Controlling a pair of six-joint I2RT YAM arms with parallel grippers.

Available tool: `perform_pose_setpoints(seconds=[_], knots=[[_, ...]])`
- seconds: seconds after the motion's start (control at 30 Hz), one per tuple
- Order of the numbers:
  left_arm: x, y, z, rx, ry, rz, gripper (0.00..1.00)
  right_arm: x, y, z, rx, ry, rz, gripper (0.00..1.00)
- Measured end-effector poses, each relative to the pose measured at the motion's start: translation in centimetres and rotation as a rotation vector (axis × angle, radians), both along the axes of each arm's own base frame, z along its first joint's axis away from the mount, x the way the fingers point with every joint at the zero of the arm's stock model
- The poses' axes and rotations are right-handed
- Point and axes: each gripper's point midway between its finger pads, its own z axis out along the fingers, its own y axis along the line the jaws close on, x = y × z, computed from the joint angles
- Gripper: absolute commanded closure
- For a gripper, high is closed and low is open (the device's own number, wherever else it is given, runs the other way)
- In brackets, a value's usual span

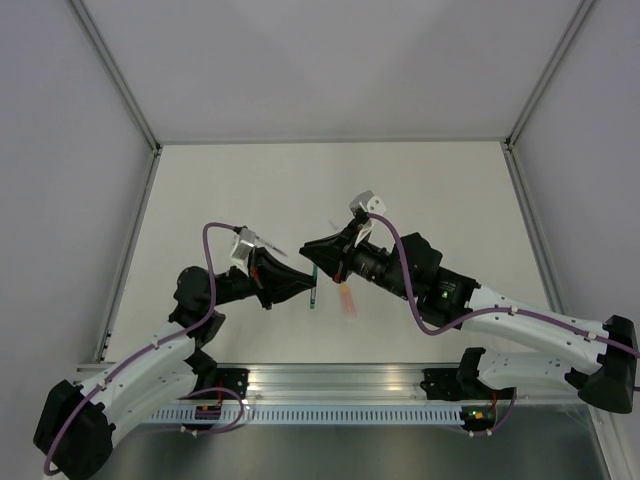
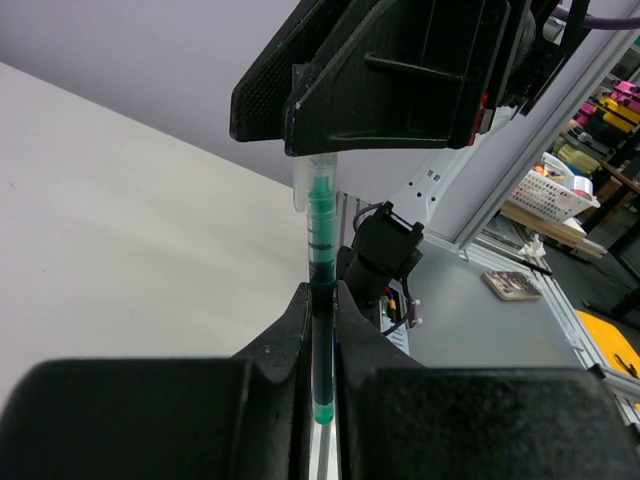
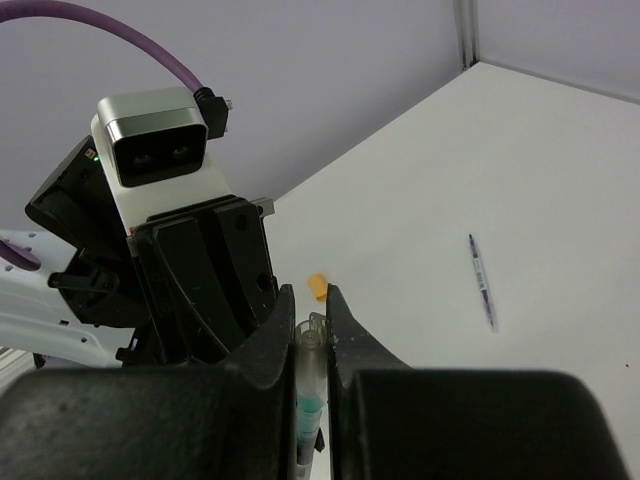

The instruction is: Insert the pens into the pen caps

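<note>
left hand point(image 2: 322, 295) clamps green pen point(image 2: 320, 240) below cap point(image 2: 316, 172).

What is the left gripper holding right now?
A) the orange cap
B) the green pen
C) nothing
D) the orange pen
B: the green pen sits clamped in the left gripper, its upper end inside the clear cap that the right gripper holds.

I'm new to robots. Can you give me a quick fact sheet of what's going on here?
left hand: shut on the green pen
right hand: shut on a see-through cap
pen and cap: the pen's end sits inside the cap
lying on the table: orange pen, small orange cap, thin dark pen
</note>
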Motion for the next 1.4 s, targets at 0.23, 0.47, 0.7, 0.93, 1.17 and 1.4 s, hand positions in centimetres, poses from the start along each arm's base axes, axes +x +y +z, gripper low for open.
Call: perform_pose_setpoints(seconds=[0.23,0.47,0.7,0.93,1.17,1.4], knots=[[0.1,0.1,0.1,-0.002,-0.004,0.012,0.98,-0.3,0.1,-0.3,-0.003,0.015,0.016,0.97],[0.1,0.1,0.1,-0.003,-0.004,0.014,0.98,-0.4,0.2,-0.5,0.001,0.031,0.026,0.86],[0.2,0.1,0.1,-0.002,0.002,0.018,0.98,-1.2,0.2,-1.0,0.01,0.04,0.062,0.64],[0.5,0.1,0.2,-0.008,0.005,0.038,0.98,-1.9,0.2,-1.5,-0.004,0.045,0.097,0.47],[0.4,0.2,0.4,-0.014,0.0,0.04,0.98,-2.3,-0.6,-0.5,0.01,0.025,0.1,0.29],[0.3,0.4,0.9,-0.025,-0.012,0.047,0.98,-2.8,-1.5,-0.4,-0.003,0.001,0.107,0.22]])
